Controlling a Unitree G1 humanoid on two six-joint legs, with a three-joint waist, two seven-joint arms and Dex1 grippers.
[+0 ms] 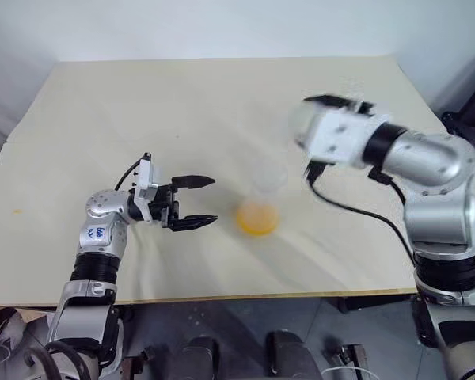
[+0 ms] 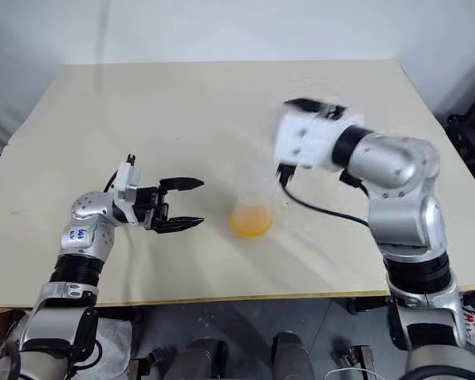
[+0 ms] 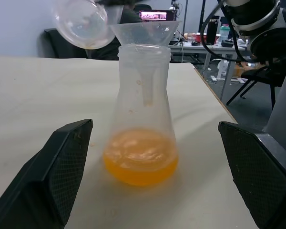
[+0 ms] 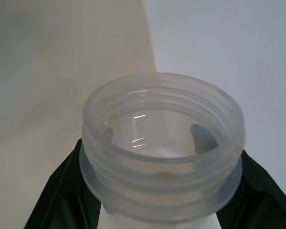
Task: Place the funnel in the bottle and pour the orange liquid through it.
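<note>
While your right claw [image 4: 148, 210] is clenched around the emptied clear flask [image 4: 162, 148], keep it lifted clear at about 1 o'clock of the bottle [image 3: 142, 119]. The funnel [image 3: 145, 32] sits in the bottle's neck, and the orange liquid [image 3: 140, 160] lies in its base, mid-surface [image 1: 103, 119]. Your left claw [image 1: 191, 203] stands released at the bottle's 9 o'clock, not touching. Withdraw the flask without clipping the funnel's rim.
</note>
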